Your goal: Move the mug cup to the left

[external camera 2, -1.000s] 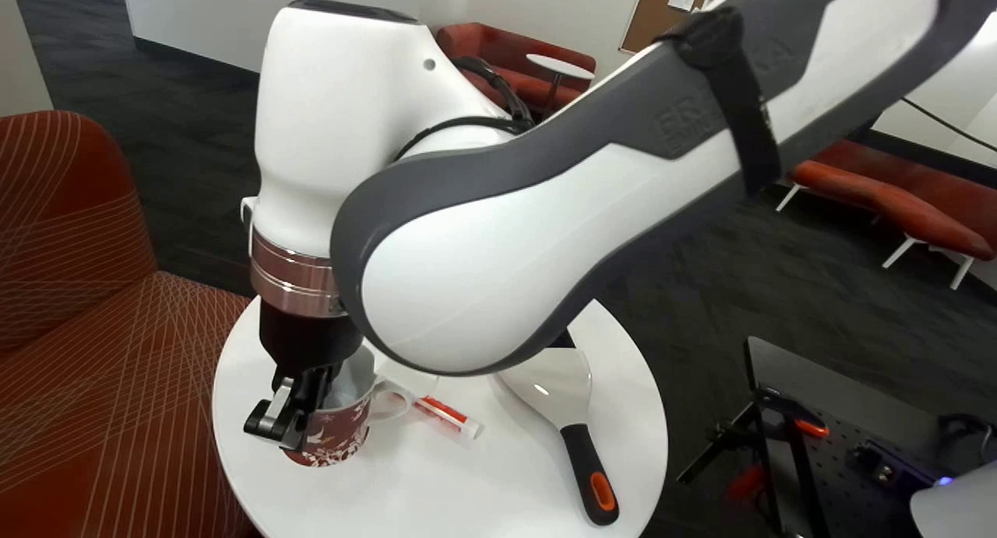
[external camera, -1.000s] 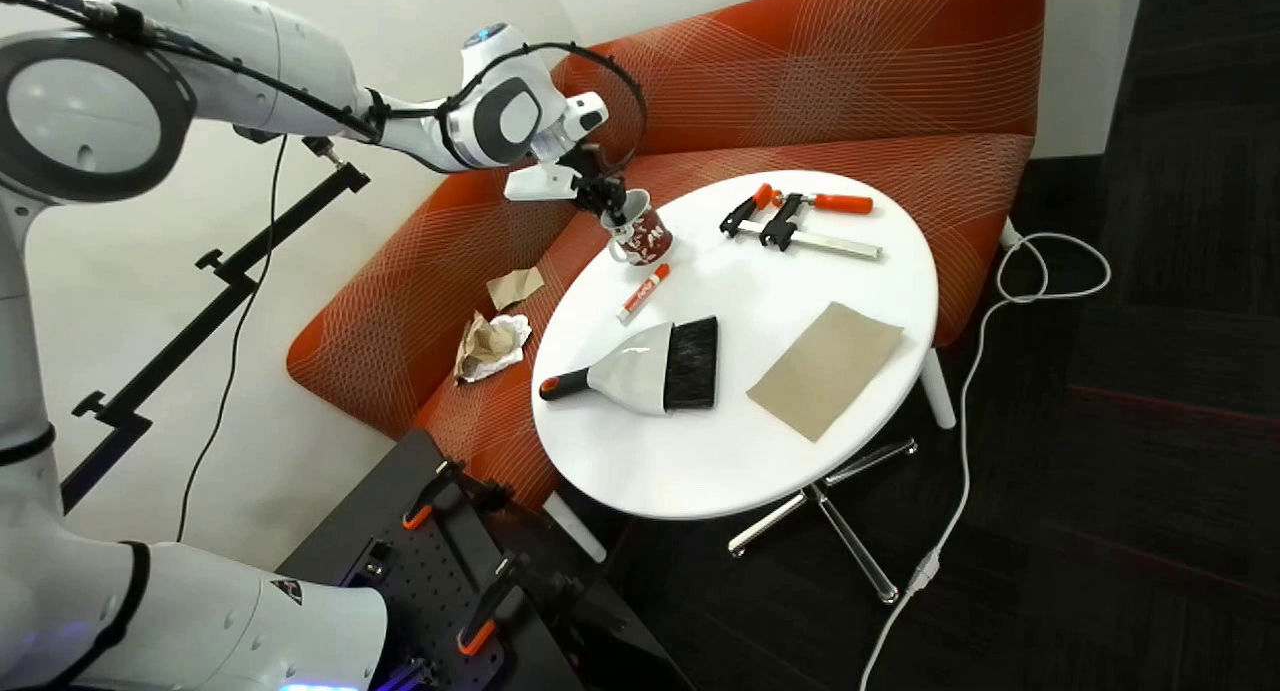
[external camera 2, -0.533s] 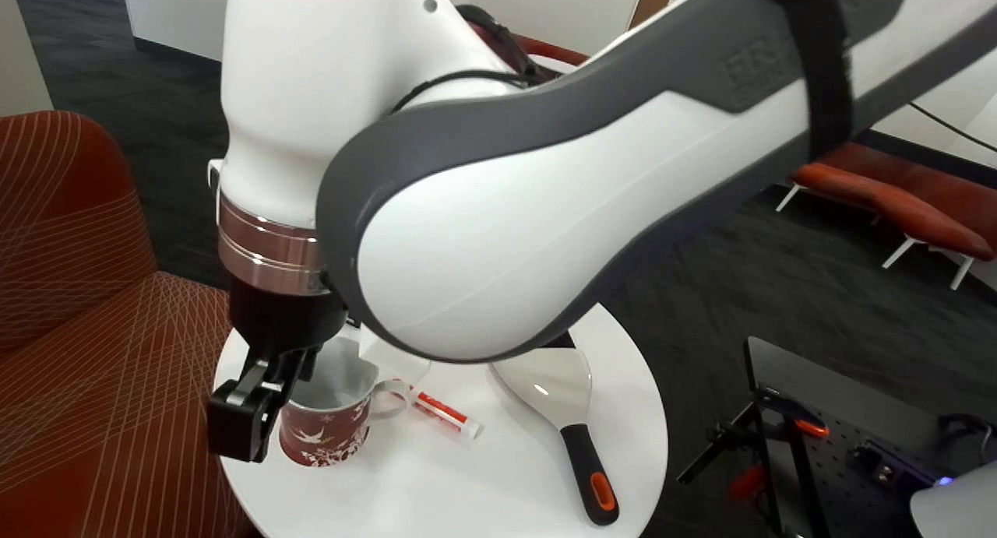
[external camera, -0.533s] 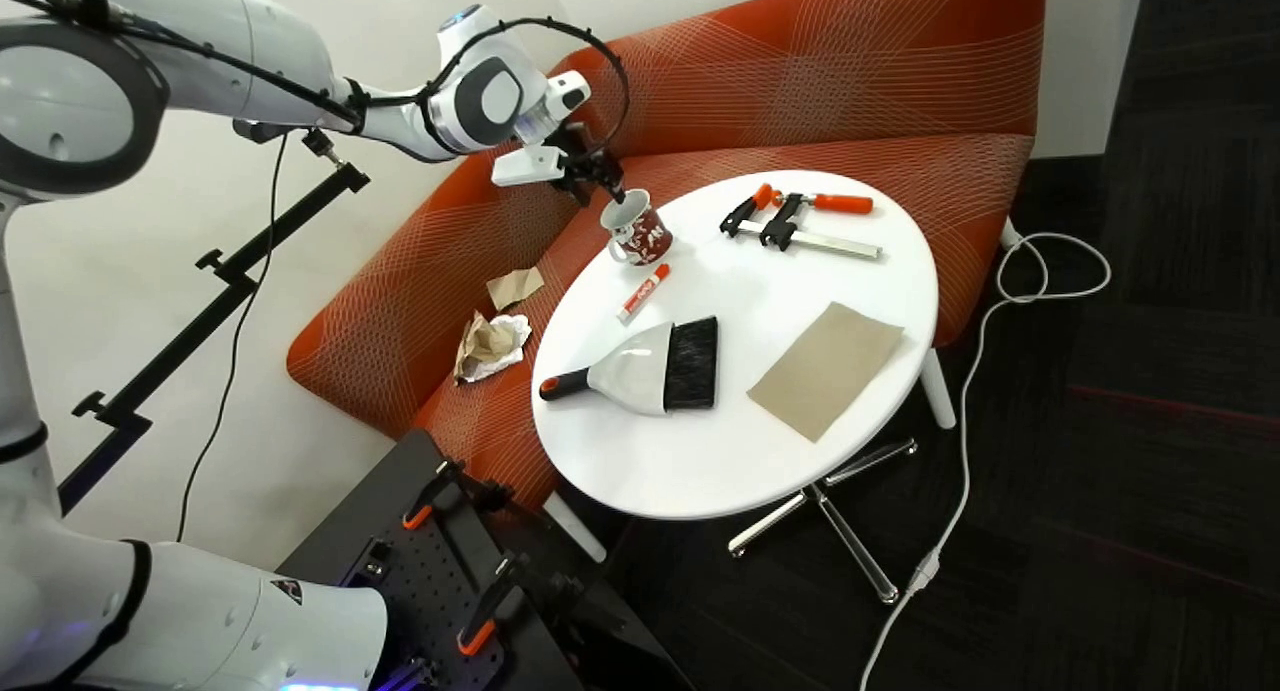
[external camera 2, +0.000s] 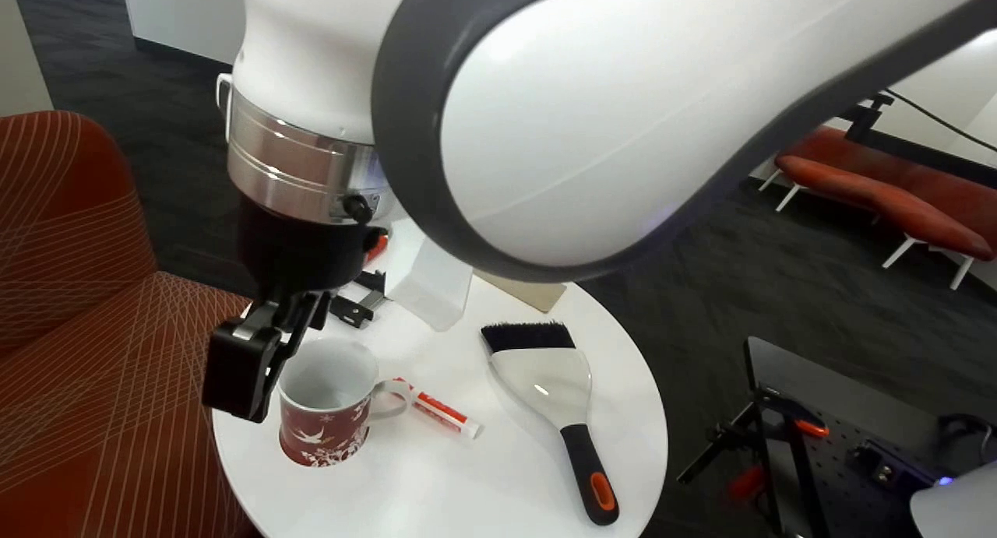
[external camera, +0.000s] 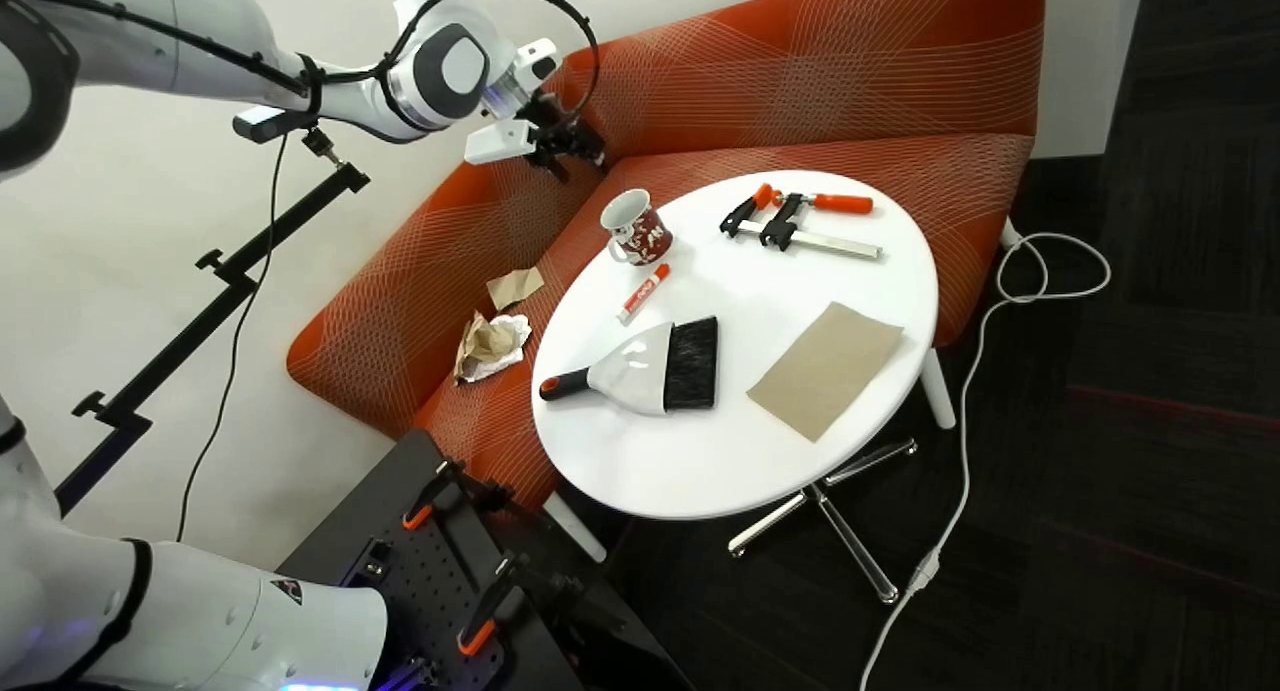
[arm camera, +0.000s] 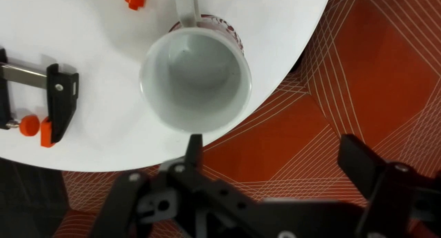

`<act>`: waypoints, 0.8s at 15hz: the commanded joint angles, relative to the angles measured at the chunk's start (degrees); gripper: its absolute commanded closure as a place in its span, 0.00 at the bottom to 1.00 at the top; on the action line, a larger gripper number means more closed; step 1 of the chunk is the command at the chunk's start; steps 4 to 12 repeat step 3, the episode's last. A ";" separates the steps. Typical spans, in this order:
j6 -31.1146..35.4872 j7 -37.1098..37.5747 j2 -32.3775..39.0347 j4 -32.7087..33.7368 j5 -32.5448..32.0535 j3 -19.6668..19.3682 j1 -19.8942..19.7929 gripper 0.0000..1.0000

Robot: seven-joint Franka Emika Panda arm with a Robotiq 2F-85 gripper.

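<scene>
The mug cup (external camera: pixel 645 237), white at the rim and inside with a red-brown patterned body, stands upright on the round white table near its sofa-side edge. Its handle (external camera 2: pixel 392 399) points toward the marker. In the wrist view I look down into the bare white interior of the mug cup (arm camera: pixel 198 78). My gripper (arm camera: pixel 270 141) is wide open, with only red sofa fabric showing between its fingers. It hangs higher than the mug, off to one side toward the sofa. An exterior view has the gripper (external camera: pixel 592 151) apart from the mug, past the table edge.
An orange-capped marker (external camera: pixel 644 292) lies close to the mug. A dustpan with brush (external camera: pixel 630 368), a black clamp with orange parts (external camera: pixel 790 221) and a brown paper sheet (external camera: pixel 826 369) share the table (external camera: pixel 620 461). The red sofa (external camera: pixel 800 81) wraps behind.
A second ago my gripper was at the mug's rim. It has since opened, come off the mug and risen away toward the sofa. The mug has stayed in place.
</scene>
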 commanded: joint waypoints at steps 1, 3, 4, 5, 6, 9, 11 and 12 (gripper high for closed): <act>-0.13 0.22 -0.77 -0.73 -0.33 0.34 -0.28 0.00; -0.13 0.24 -2.13 -2.25 -0.37 0.37 -0.33 0.00; -0.13 0.24 -2.13 -2.25 -0.37 0.37 -0.33 0.00; -0.13 0.24 -2.13 -2.25 -0.37 0.37 -0.33 0.00; -0.13 0.24 -2.13 -2.25 -0.37 0.37 -0.33 0.00; -0.13 0.24 -2.13 -2.25 -0.37 0.37 -0.33 0.00; -0.13 0.24 -2.13 -2.25 -0.37 0.37 -0.33 0.00; -0.13 0.24 -2.13 -2.25 -0.37 0.37 -0.33 0.00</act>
